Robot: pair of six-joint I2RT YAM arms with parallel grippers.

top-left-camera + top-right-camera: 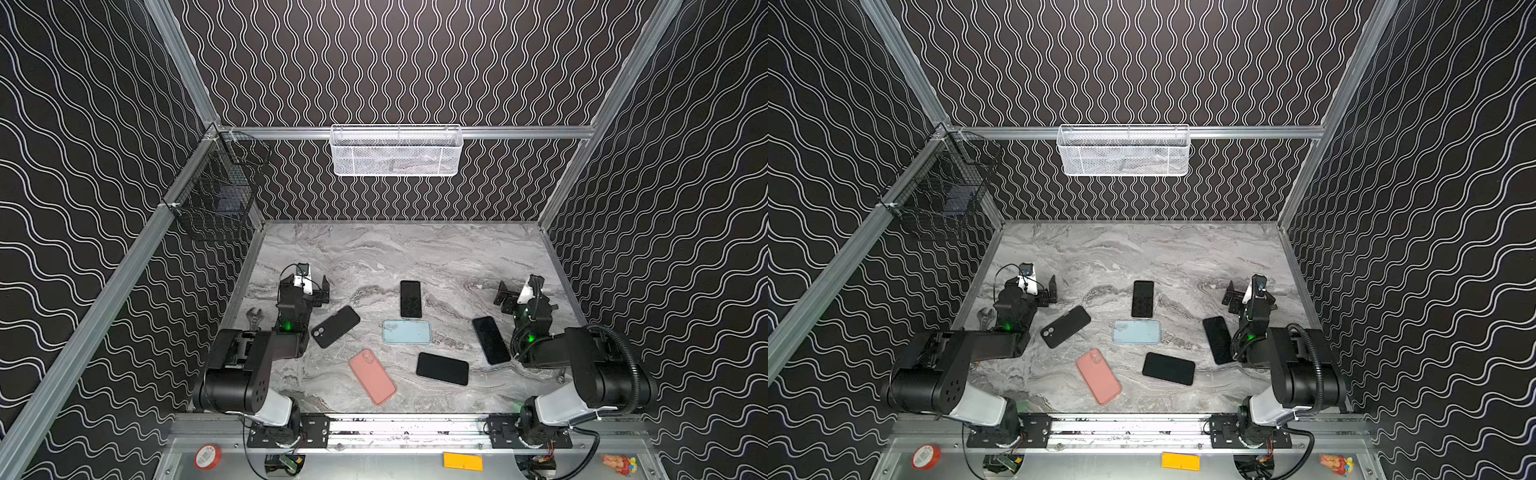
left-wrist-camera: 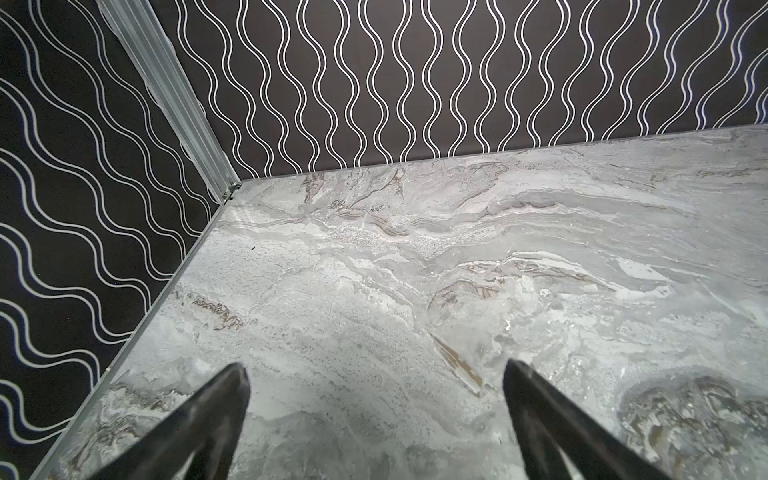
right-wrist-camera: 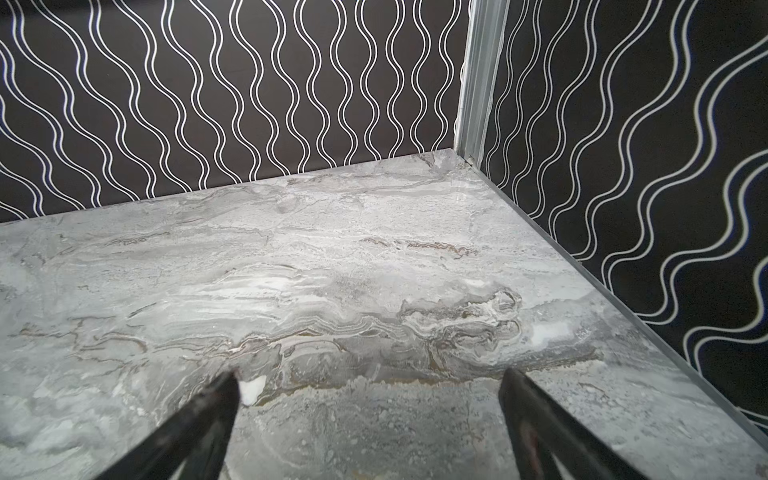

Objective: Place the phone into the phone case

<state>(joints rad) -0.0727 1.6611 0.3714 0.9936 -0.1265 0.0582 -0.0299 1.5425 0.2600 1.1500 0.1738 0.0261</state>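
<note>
A glossy black phone [image 1: 410, 299] lies flat on the marble-patterned table [image 1: 374, 257]. Its long axis points toward the back wall, just behind the rounded light-blue case [image 1: 406, 331] lying crosswise. The matte black case [image 1: 335, 326] and pink case [image 1: 372, 376] lie diagonally. Left jaws and right jaws are spread wide, empty.

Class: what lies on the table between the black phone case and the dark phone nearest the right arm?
A light blue case lies flat between the black case and that phone, touching neither. Both top views show it.
</note>
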